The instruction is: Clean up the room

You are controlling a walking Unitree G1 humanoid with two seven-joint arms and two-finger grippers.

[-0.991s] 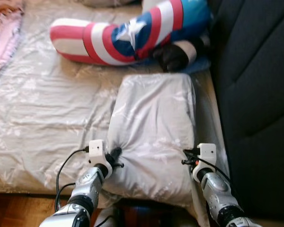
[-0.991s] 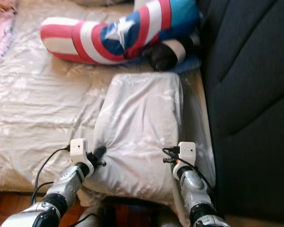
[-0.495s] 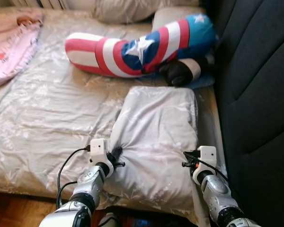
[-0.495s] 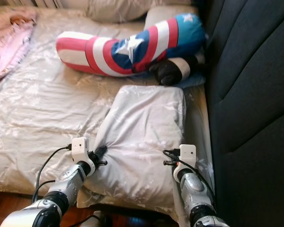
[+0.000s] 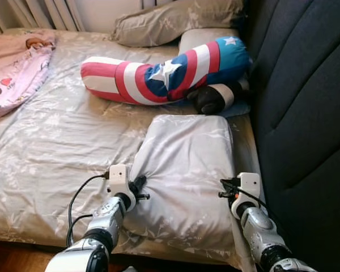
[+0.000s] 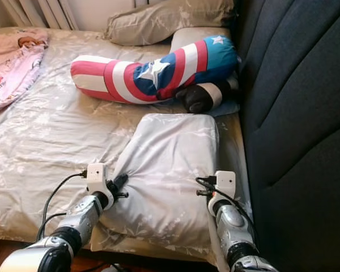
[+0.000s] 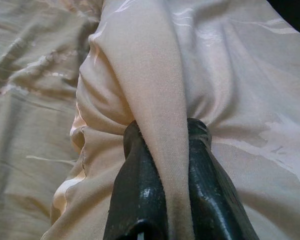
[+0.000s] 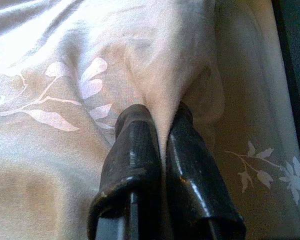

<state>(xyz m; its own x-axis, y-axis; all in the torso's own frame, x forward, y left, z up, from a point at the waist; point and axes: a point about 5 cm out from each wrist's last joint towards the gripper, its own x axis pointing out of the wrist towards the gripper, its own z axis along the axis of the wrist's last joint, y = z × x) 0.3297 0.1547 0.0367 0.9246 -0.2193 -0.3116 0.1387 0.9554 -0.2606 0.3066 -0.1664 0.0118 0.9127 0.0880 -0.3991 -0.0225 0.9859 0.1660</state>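
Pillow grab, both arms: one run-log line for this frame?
step: pillow grasp | left end effector: shut on pillow left edge | right end effector: shut on pillow right edge | pillow: on bed, near striped cushion

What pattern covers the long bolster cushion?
Red and white stripes, blue with white stars; clearest in left eye view.

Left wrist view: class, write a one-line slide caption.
Left pincer shut on a fold of the grey pillow, lying on the bed sheet.

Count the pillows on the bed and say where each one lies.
3. A grey floral pillow lies nearest, pinched by the left gripper and right gripper. A striped star bolster lies beyond it. Another grey pillow lies at the far end. More may be hidden.
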